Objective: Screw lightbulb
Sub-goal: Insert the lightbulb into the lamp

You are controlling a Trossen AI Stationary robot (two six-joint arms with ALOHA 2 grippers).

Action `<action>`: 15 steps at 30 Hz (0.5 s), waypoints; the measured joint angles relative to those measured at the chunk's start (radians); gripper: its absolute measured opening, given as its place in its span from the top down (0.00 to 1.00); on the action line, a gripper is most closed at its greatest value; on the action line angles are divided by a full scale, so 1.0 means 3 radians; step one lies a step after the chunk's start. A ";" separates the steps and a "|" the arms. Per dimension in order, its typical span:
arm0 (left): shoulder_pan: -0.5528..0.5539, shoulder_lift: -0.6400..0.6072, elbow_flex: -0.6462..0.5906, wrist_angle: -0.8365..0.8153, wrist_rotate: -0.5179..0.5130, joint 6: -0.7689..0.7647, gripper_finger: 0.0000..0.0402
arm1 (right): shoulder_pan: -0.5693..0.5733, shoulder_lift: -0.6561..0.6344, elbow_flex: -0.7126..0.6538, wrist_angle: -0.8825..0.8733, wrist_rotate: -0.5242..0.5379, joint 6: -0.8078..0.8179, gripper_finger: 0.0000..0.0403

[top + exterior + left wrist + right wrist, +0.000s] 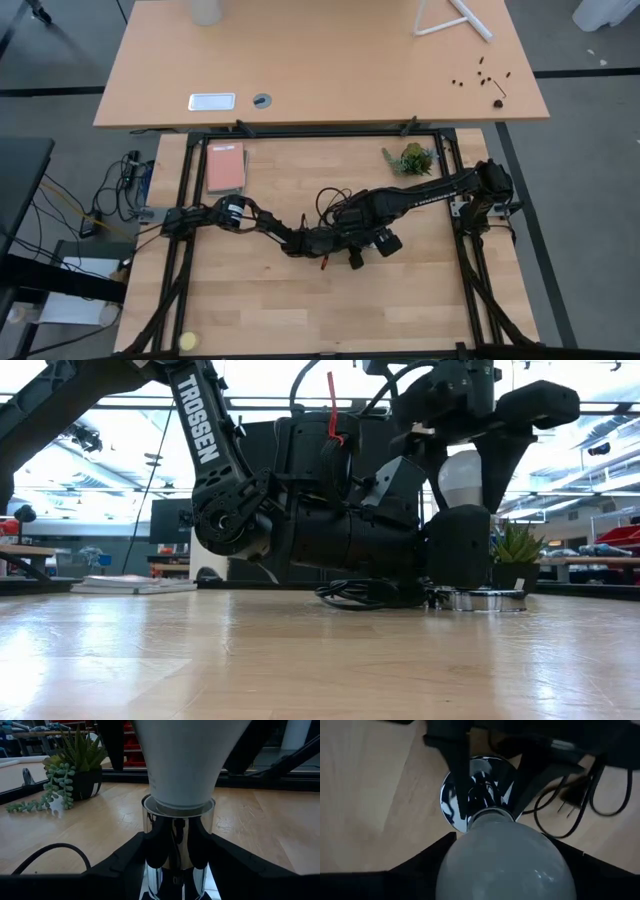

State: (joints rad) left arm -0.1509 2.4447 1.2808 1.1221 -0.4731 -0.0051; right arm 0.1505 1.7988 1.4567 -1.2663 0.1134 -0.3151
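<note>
Right wrist view: lightbulb point(505, 860) sits between right gripper point(506, 870) fingers.

A small potted succulent point(411, 159) and a pink notebook point(225, 167) lie on the table point(300, 320)
</note>
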 joint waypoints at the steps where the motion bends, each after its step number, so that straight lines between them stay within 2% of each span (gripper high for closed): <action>1: 0.0000 0.0000 0.0000 -0.0001 0.0001 0.0000 0.50 | 0.0000 0.0000 0.0000 -0.0001 -0.0001 0.0110 0.36; 5: 0.0000 0.0000 0.0000 -0.0006 0.0001 0.0001 0.50 | 0.0000 -0.0001 0.0001 -0.0006 -0.0002 0.0717 0.36; 10: 0.0000 0.0000 0.0000 -0.0010 0.0001 0.0000 0.50 | 0.0000 -0.0001 0.0001 -0.0006 -0.0005 0.1653 0.30; 15: 0.0000 0.0000 0.0000 -0.0013 0.0000 0.0000 0.50 | 0.0000 -0.0003 0.0001 0.0010 -0.0005 0.2730 0.34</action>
State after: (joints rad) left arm -0.1509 2.4447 1.2808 1.1183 -0.4732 -0.0051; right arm 0.1505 1.7981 1.4570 -1.2633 0.1119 0.5037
